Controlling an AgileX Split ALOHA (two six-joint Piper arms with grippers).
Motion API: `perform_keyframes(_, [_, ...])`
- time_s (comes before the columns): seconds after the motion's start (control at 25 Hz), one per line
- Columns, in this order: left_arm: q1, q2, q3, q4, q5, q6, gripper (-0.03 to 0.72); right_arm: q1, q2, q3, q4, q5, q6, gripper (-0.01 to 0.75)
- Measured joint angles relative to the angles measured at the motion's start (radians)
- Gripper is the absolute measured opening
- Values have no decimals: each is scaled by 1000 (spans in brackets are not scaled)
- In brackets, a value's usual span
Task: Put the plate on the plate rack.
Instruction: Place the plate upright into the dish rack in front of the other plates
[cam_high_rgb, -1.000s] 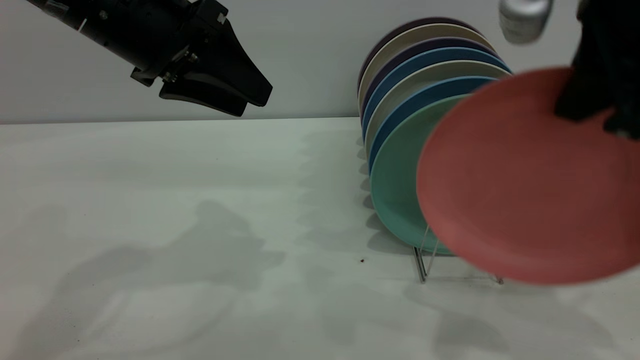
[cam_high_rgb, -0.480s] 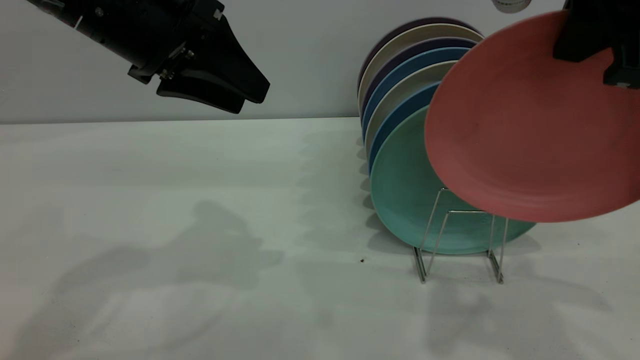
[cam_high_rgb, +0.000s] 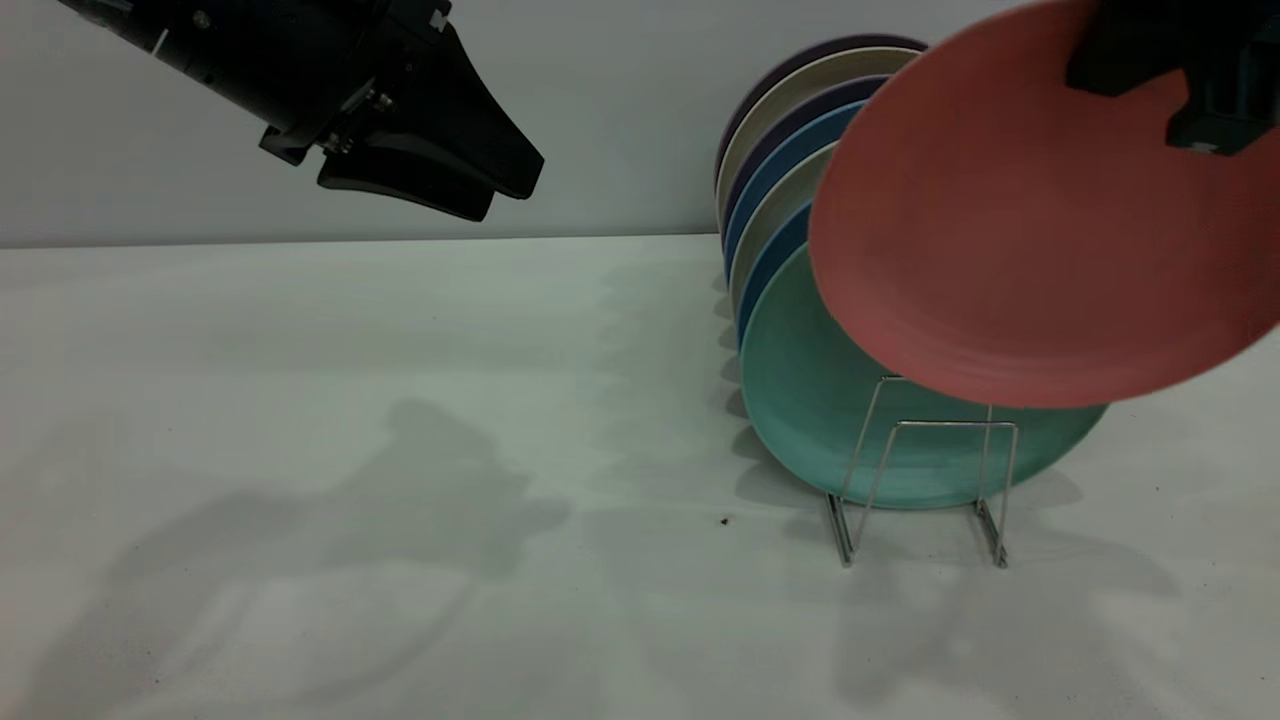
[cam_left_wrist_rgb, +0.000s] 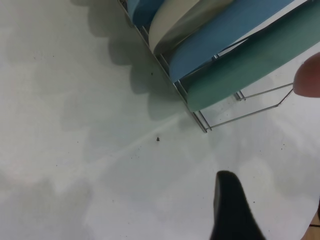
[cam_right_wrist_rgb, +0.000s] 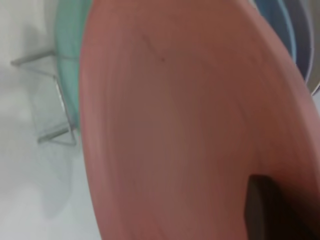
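We see the right hand (cam_high_rgb: 1160, 85) clenched on the upper rim of the plate (cam_high_rgb: 1020, 210), holding it clear of the bench (cam_high_rgb: 400, 450), tilted, in the air above the front end of the plate rack (cam_high_rgb: 925, 480). The plate's lower edge hangs just above the rack's front wire loops and overlaps the mint-green plate (cam_high_rgb: 810, 400) from the exterior view; we cannot tell whether the two touch. In the right wrist view the plate (cam_right_wrist_rgb: 180, 125) fills most of the frame, with one dark fingertip (cam_right_wrist_rgb: 260, 205) pressed on its face and the rack's empty front loops (cam_right_wrist_rgb: 50, 100) below, beside the green plate (cam_right_wrist_rgb: 70, 50).

The rack stands near the bench's right edge, toward the back wall. Behind the green plate it carries a row of upright plates, blue (cam_high_rgb: 775, 255), cream and dark purple ones, leaning one behind another.

The left hand (cam_high_rgb: 480, 180) hovers above the bench's back left part, well apart from the rack, grasping nothing, its fingers partly open. Its wrist view shows the green plate (cam_left_wrist_rgb: 245, 70) and a blue one (cam_left_wrist_rgb: 220, 40) standing in the wire slots, and a small dark speck (cam_left_wrist_rgb: 158, 139) on the bench nearby.
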Motion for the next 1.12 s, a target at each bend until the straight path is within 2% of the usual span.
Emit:
perform_keyframes(0.36, [0, 0, 0, 0, 0, 1, 445, 0, 0, 0, 17, -64, -16, 78])
perform_keyframes(0.64, [0, 0, 0, 0, 0, 3, 445, 0, 29, 0, 106, -69, -115, 78])
perform_keyframes(1.12, [0, 0, 0, 0, -1, 11, 445, 0, 47, 0, 130, -98, -166, 78])
